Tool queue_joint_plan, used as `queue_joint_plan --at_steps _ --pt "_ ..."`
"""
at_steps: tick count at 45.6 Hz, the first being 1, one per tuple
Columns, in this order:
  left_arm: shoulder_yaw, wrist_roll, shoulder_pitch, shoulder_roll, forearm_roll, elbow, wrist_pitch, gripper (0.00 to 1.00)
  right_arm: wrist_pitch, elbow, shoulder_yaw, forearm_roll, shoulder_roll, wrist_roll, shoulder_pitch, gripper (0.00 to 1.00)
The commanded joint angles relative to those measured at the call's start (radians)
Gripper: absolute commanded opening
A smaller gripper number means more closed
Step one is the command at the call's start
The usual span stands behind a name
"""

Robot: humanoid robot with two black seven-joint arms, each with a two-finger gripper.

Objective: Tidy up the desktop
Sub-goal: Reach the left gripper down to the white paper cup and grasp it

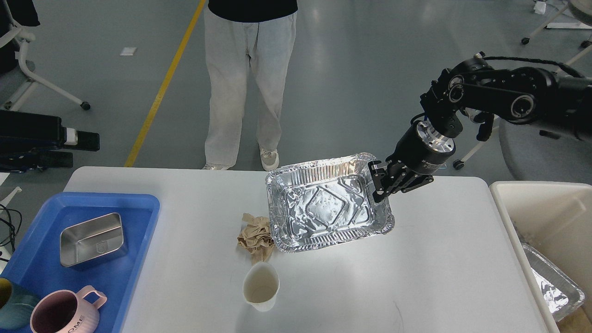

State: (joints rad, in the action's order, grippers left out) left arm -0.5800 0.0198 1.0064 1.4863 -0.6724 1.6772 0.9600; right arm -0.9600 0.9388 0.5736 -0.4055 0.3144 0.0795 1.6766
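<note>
At the bottom centre of the frame a paper cup (261,287) stands upright on the desktop (416,277), with a crumpled brown paper (255,235) just beyond it. At the lower left a blue tray (138,217) holds a steel box (91,238) and a pink mug (62,313); at the lower right a cream bin (508,203) already holds one foil tray (552,286).

The desktop is seen as a large white top with rounded corners, smooth and faintly glossy, filling the lower half of the frame; a short dark mark is seen on it near the bottom right.

In the middle a foil pan (326,208) is gripped at its right rim by the right gripper (377,184), whose jaws are closed on that rim. The pan looks tilted, its near left edge above the brown paper. The step in hand is judged to be the removal of the pan to the bin. A carry to the right is called for, with the thin rim kept from buckling.

At the upper left the left gripper (85,141) is held off the table; it is wide open. Legs of a person (247,83) are seen beyond the far edge.
</note>
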Motion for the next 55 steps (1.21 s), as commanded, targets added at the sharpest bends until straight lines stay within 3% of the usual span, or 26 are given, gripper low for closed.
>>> queue_joint_plan --at_steps 1,11,25,35,55 --pt "0.009 -0.012 -0.008 -0.046 -0.004 -0.007 0.000 0.97 0.000 -0.006 0.000 0.001 -0.005 0.000 0.002 0.00" --pt "0.037 -0.084 -0.043 -0.201 -0.044 -0.013 0.000 0.97 0.000 -0.020 0.002 0.001 -0.026 0.000 0.008 0.00" --pt "0.232 -0.100 -0.043 -0.457 -0.269 -0.050 -0.001 0.97 0.000 -0.025 0.002 -0.001 -0.044 0.000 0.011 0.00" --pt "0.384 -0.118 -0.040 -0.564 -0.362 -0.074 -0.179 0.96 0.000 -0.025 0.003 -0.006 -0.043 0.000 0.011 0.00" --pt "0.471 -0.120 -0.040 -0.788 -0.366 -0.217 -0.254 0.91 0.000 -0.025 0.006 -0.009 -0.040 -0.001 0.011 0.00"
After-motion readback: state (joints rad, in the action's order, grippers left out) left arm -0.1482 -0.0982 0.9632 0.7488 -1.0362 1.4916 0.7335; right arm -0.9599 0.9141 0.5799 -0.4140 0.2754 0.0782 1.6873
